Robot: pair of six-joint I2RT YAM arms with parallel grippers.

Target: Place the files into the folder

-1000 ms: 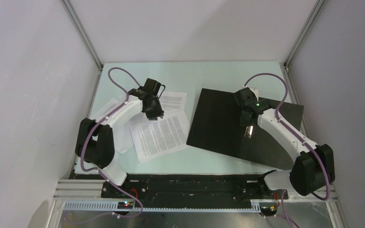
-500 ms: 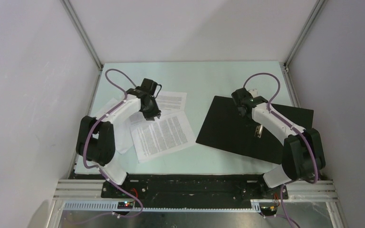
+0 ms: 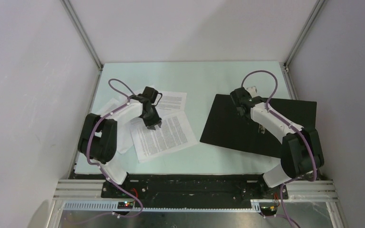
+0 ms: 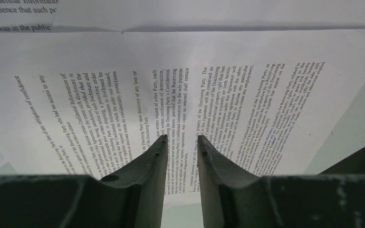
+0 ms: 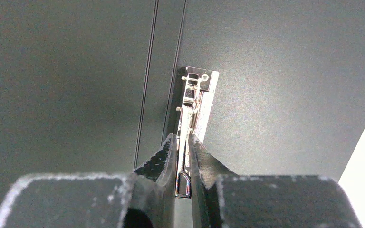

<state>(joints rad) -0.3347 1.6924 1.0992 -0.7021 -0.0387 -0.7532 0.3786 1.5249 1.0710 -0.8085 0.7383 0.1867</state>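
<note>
Left goes for a sheet, right is on the clip; nothing filed yet.

Right end effector (image 5: 183, 142) is clamped on the silver metal spring clip (image 5: 198, 90) at the middle of the thin flat black-lined folder (image 3: 223, 123), which lies open on the pale green tabletop (image 3: 195, 78). Loose white printed paper sheets (image 3: 164, 135) lie left of the folder, nearest corner just beside its left edge. Left end effector (image 4: 181, 142) is low over the top sheet, fingers a narrow gap apart, gripping nothing. Suggest buckling one sheet's edge and pinching only that. Keep the clip hand steady, since the folder likely slides easily.
</note>
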